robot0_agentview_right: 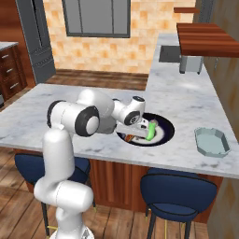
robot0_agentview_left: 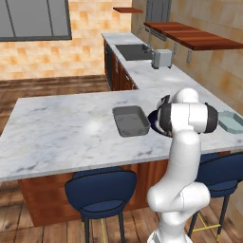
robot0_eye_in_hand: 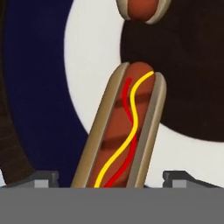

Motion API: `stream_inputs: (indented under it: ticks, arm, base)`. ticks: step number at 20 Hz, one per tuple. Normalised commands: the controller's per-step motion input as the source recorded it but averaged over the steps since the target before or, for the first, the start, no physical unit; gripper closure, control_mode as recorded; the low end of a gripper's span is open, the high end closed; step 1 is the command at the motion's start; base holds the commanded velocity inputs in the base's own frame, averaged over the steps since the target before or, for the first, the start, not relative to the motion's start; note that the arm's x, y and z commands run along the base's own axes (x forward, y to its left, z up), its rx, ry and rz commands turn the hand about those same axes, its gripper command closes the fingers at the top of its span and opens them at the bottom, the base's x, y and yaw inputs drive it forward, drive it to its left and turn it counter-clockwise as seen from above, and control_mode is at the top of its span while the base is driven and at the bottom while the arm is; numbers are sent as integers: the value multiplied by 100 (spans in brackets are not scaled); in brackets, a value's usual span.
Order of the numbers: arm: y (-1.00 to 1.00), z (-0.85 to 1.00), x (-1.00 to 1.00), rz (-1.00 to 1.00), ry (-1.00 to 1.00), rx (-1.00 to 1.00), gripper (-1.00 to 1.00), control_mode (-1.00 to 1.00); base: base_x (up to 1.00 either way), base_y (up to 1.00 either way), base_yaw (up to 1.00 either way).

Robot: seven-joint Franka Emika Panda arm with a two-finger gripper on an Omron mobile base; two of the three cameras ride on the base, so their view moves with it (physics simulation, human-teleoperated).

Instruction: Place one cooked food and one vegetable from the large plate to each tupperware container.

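The claw (robot0_eye_in_hand: 107, 177) hangs low over the large plate (robot0_eye_in_hand: 39, 87), its two dark tips spread wide, one on either side of a hot dog (robot0_eye_in_hand: 124, 131) and not pressing on it — released, grasping nothing. From the right base view the claw (robot0_agentview_right: 135, 131) sits above the near-left part of the plate.

The marble table (robot0_agentview_left: 61, 133) carries everything. The large plate (robot0_agentview_right: 164, 130) lies on it, dark with a white ring around a dark centre. To its left, seen from the left base view, the dark grey tupperware container (robot0_agentview_left: 130, 120) stands just beside it; the pale teal-grey tupperware container (robot0_agentview_right: 212, 141) lies well apart on the other side, near the table's right end.

The hot dog rests on the plate — bun, sausage, wavy lines of yellow and red sauce. A second hot dog (robot0_eye_in_hand: 142, 9) lies beyond it, apart from the first. A green vegetable (robot0_agentview_right: 151, 130) stands on the plate just right of the claw.
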Motion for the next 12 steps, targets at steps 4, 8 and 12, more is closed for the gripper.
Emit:
stream_inputs:
  ticks: [4, 8, 12]
  arm:
    - [0, -24, 0, 0, -6, 0, 100, -100]
    - [0, -3, -12, 0, -5, 0, 100, -100]
    - [4, 63, -45, 0, -5, -1, 100, -100]
  base:
    - [0, 0, 0]
    - [0, 0, 0]
    - [0, 0, 0]
